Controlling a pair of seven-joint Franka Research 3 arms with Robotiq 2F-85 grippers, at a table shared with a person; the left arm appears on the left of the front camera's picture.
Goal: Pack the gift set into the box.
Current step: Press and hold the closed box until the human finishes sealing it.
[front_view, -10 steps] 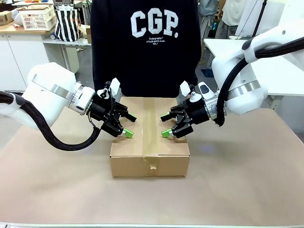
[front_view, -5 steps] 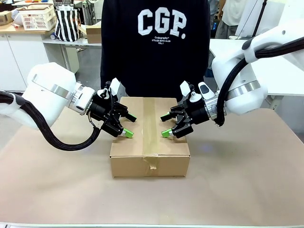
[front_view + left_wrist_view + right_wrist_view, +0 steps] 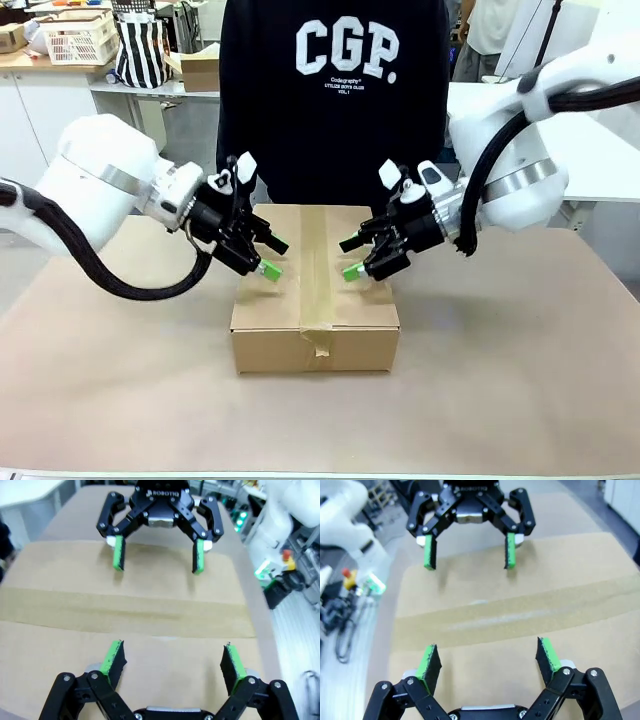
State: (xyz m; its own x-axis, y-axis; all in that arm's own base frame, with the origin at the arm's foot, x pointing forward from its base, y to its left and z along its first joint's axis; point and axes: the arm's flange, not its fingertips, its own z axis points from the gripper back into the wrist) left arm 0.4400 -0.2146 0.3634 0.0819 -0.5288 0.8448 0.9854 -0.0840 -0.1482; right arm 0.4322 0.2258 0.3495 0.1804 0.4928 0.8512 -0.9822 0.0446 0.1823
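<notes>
The box point(image 3: 315, 335) sits in the middle of the table, its flaps closed and a strip of brown tape point(image 3: 316, 262) running along its top. The gift set is hidden from view. My left gripper point(image 3: 272, 257) hovers open just above the left half of the lid, holding nothing. Facing it over the right half, my right gripper point(image 3: 348, 258) is also open and empty. In the left wrist view, my left gripper point(image 3: 172, 657) looks across the box point(image 3: 60, 575) at the right gripper point(image 3: 158, 560). In the right wrist view, the right gripper point(image 3: 488, 656) faces the left gripper point(image 3: 469, 559) over the box point(image 3: 560, 565).
A person in a black sweatshirt point(image 3: 335, 100) stands right behind the box at the table's far edge. Brown paper covers the table point(image 3: 520, 370). A white table point(image 3: 600, 150) stands at the back right, and a shelf with a basket point(image 3: 75, 38) at the back left.
Both grippers have lifted slightly off the box top, still open. The person has shifted a little to the right behind the box.
</notes>
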